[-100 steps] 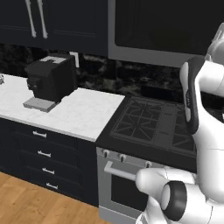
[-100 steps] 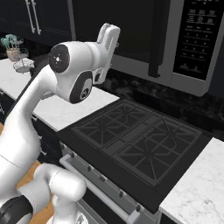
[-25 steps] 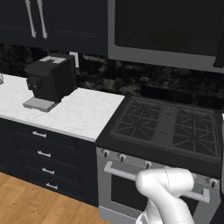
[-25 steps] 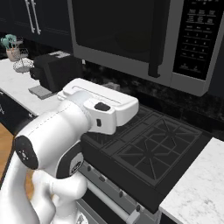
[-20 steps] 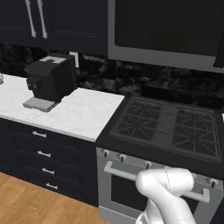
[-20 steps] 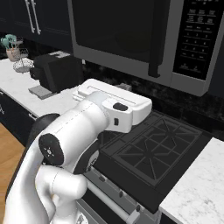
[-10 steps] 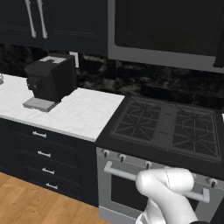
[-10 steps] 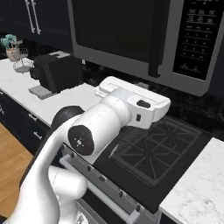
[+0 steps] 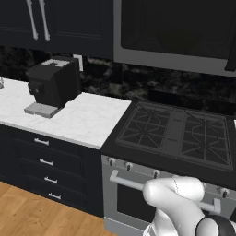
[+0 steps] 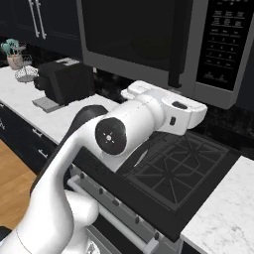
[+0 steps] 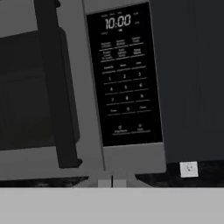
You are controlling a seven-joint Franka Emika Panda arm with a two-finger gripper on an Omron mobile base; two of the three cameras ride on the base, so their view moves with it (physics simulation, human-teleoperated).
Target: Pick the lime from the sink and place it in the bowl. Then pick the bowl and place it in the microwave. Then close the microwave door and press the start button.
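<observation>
Grey brushed-looking metal frames the microwave (image 10: 149,44), which hangs across the top of the right base view, its big dark glass microwave door (image 10: 131,34) flat and glossy with a chunky vertical black bar handle (image 10: 177,47) near its right edge. Door looks shut against the box. In the hand view the control panel (image 11: 124,78) sits centre frame, a tall smooth black rectangle with pale printed buttons and a clock reading at its top. The gripper (image 11: 112,182) is closed, its two small finger tips pressed together at bottom centre, just under the panel's lower edge and not gripping anything.

Below, in the left base view, the black stove (image 9: 177,133) has cast-iron-style grates in a grid pattern, with round knobs along the front. White marbled tabletop (image 9: 78,117) runs to the left of the frame, with a boxy matte black coffee machine (image 9: 53,85) on it. Warm wood plank floor (image 9: 27,214) sits at lower left.
</observation>
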